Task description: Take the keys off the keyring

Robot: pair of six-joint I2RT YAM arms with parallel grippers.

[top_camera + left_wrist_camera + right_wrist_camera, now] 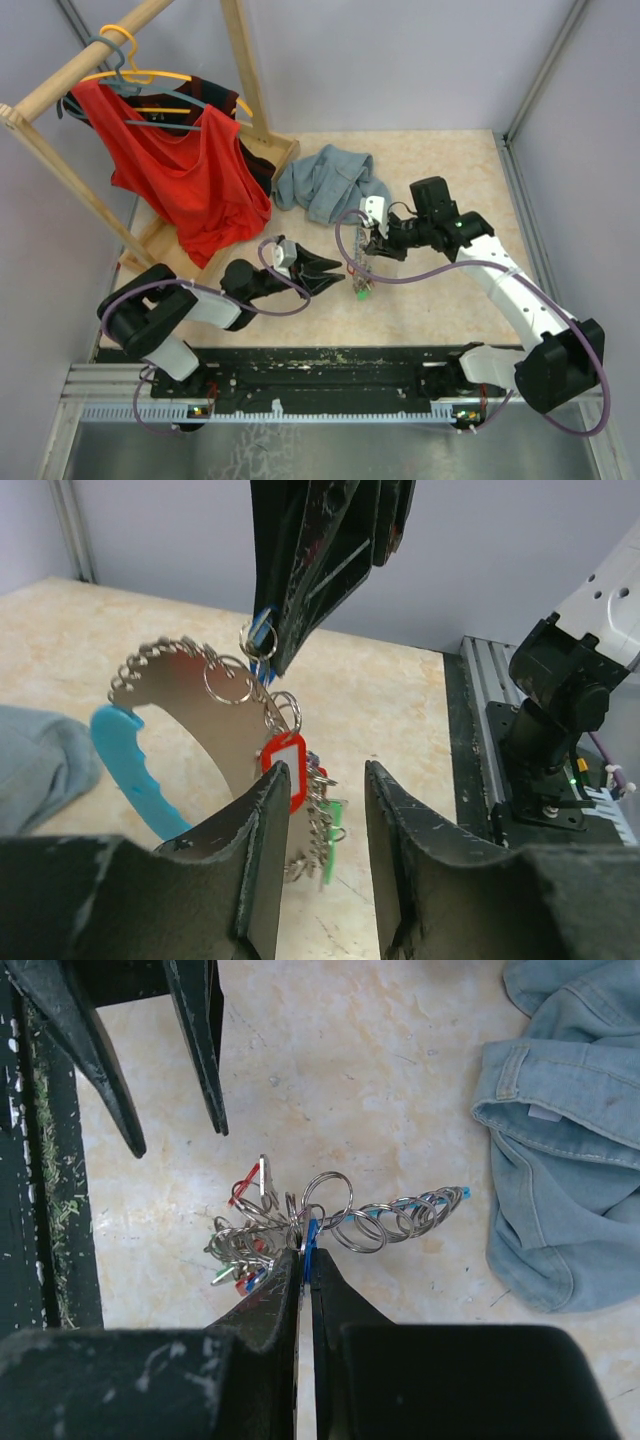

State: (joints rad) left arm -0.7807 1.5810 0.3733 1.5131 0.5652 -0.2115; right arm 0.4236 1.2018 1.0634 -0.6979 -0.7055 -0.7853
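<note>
Right gripper [303, 1255]: fingers pressed together on a blue piece [311, 1234] at the top of the silvery, part light-blue keyring [180, 695], hanging it above the beige table [400, 700] for access.
Left gripper [322, 780]: fingers apart, close to the dangling small metal keys [283, 768] with red and green heads, apparently lining up to pluck one.

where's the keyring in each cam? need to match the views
Top external: keyring just right of centre, hanging under the right hand.
Left wrist: keyring left of centre, a silver and blue arc just beyond the left hand, which is open.
Right wrist: keyring at centre, seen edge-on at that hand's fingertips.
Shared landmark: the blue cloth, top centre, left edge, right side.
</note>
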